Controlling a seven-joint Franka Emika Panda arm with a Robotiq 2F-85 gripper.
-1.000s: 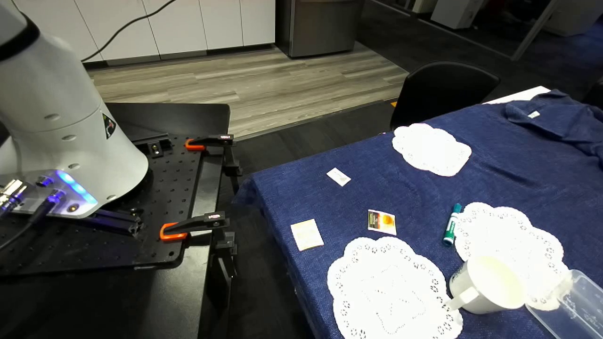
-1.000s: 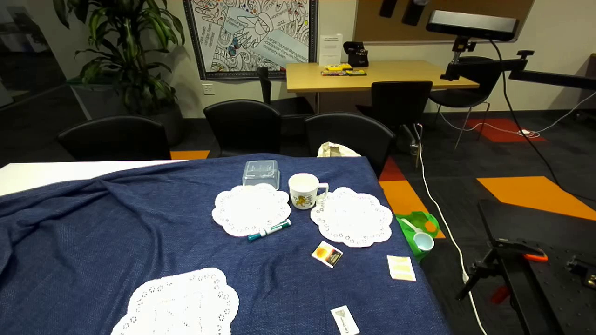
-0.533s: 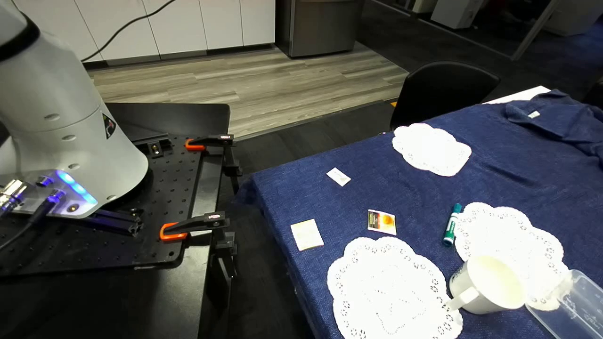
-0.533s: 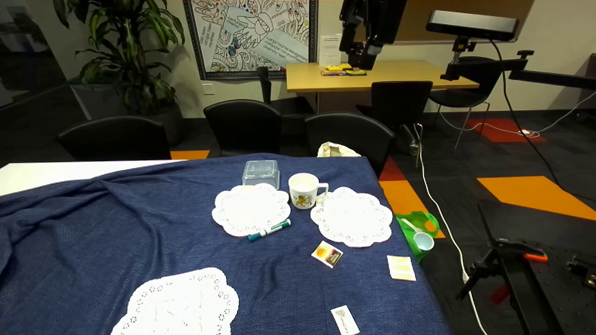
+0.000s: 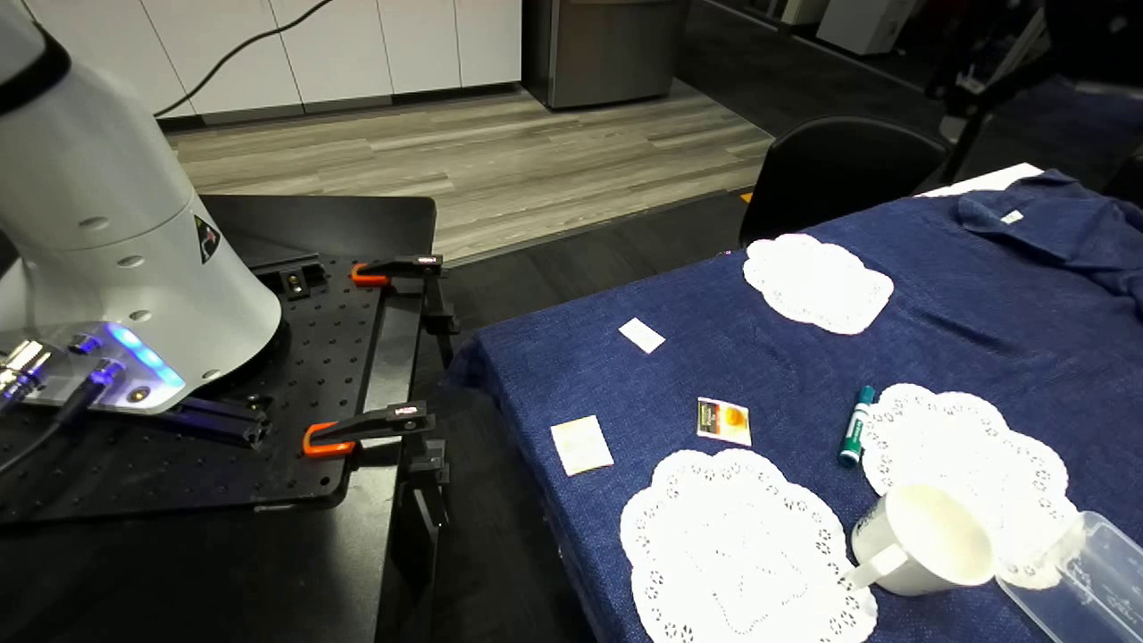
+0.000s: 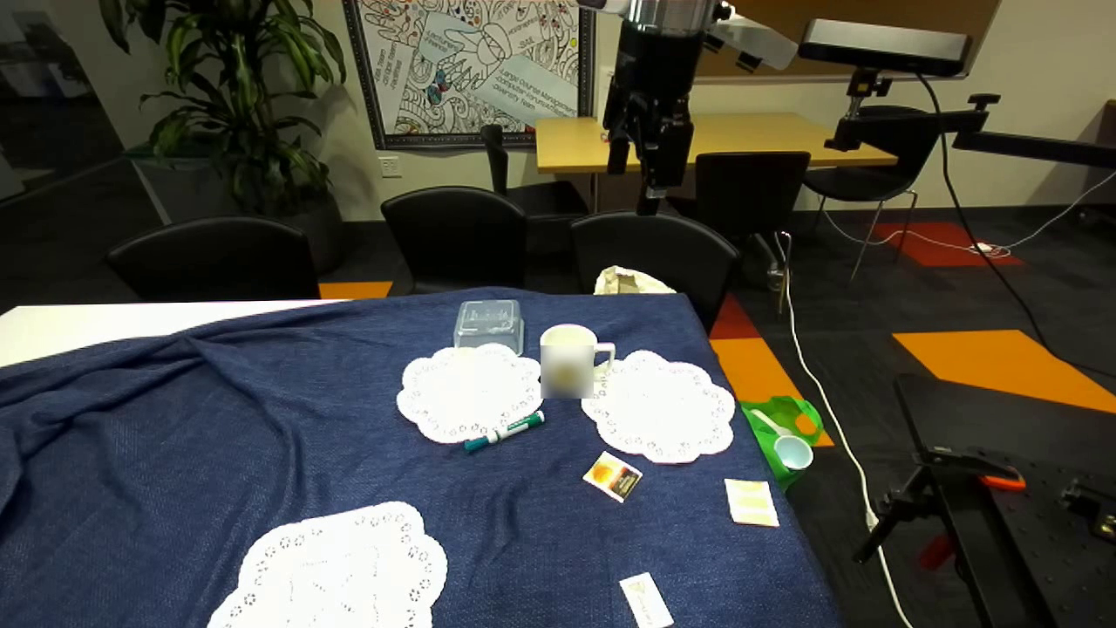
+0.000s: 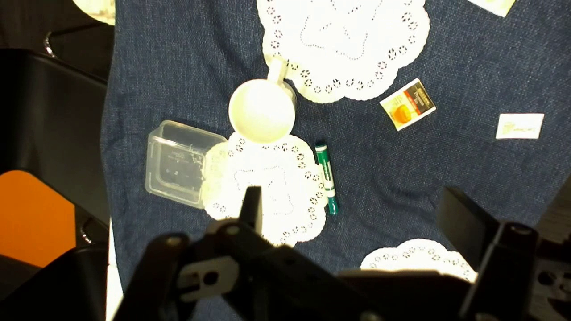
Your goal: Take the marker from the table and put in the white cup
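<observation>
In the wrist view, at the left of the table, a clear plastic container is met by the edge of a lace doily; which of them lies on top cannot be told. Next to the doily, the white cup is set upright with its mouth upward and unobstructed, so the marker can probably be received without any turning of the cup.

Further right the marker itself is found, lying flat on the table along the edge of the doily, outside the cup and held by nothing. The gripper comes next, seen well above the table in an exterior view. Its jaws are spread wide, with nothing pinched between them, presumably in preparation for the grasp. The marker is laid across the closing direction, and this should be convenient for a pinch on the barrel. However, in the wrist view it appears nearer to the jaw at the left, so a sideways correction is probably needed before lowering. The thin doily could also be caught with the barrel.

At the right, a printed packet and a white card are laid flat, apart from the marker; no purpose in the task is supposed for them.
</observation>
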